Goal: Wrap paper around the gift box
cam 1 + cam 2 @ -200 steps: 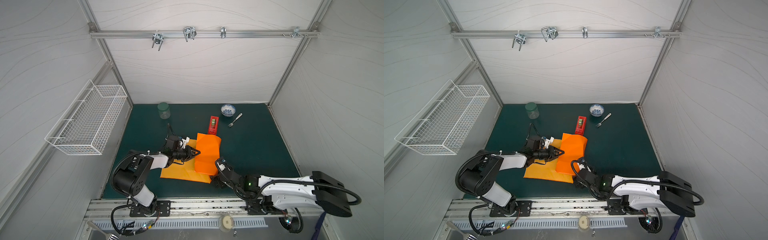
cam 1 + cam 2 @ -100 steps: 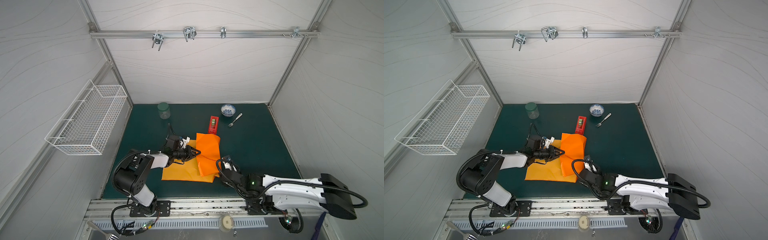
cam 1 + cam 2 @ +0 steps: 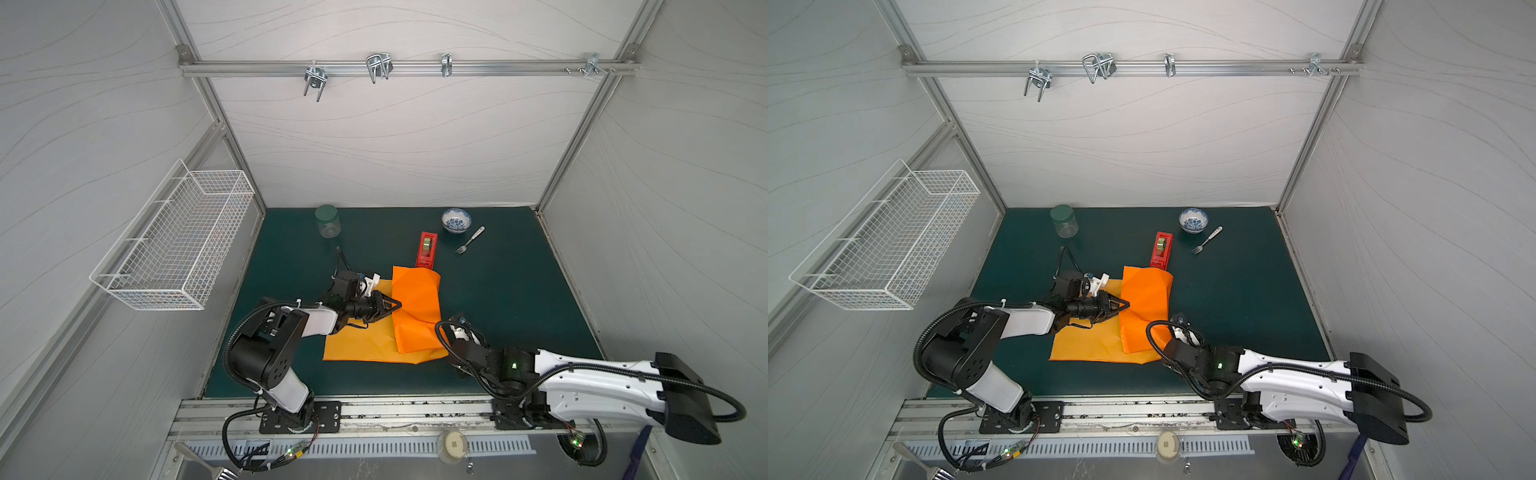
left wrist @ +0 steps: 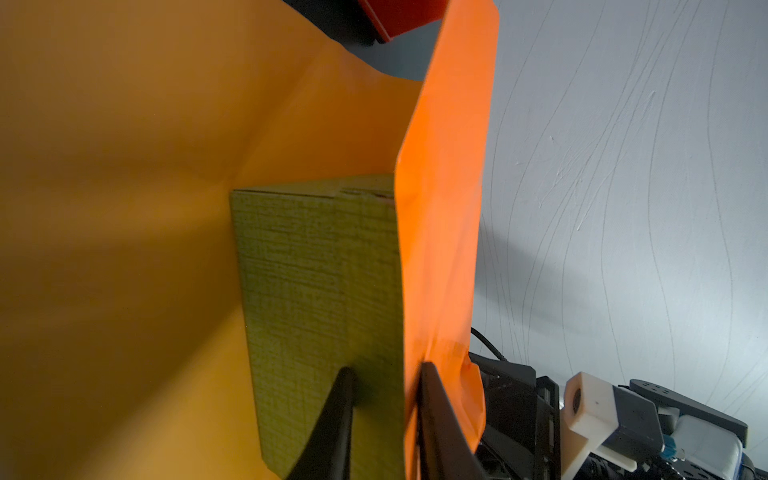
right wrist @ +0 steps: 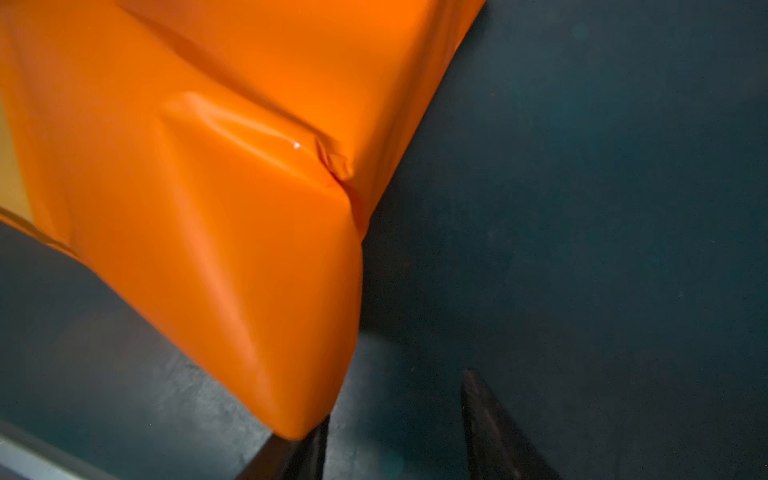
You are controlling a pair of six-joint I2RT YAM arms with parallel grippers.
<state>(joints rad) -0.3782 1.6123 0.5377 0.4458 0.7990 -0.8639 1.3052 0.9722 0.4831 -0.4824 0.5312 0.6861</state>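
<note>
The orange paper (image 3: 357,345) lies flat on the green mat, with one half folded up and over as a flap (image 3: 415,303) (image 3: 1144,307). The olive-green gift box (image 4: 316,282) shows only in the left wrist view, under that flap. My left gripper (image 3: 397,305) (image 3: 1126,305) (image 4: 386,370) is shut on the box's edge and the paper over it, one finger on the box wall and the other on the flap. My right gripper (image 3: 452,331) (image 3: 1177,328) (image 5: 397,399) is low on the mat at the paper's near right corner (image 5: 299,415), jaws apart with nothing between them.
A red tape dispenser (image 3: 427,249) lies just behind the paper. Farther back are a green-lidded jar (image 3: 327,221), a blue-patterned bowl (image 3: 456,219) and a fork (image 3: 469,240). A white wire basket (image 3: 178,245) hangs on the left wall.
The right gripper has backed a little toward the front right and its jaws have narrowed. The folded flap has sagged lower and flatter. The left gripper has kept its hold and place.
</note>
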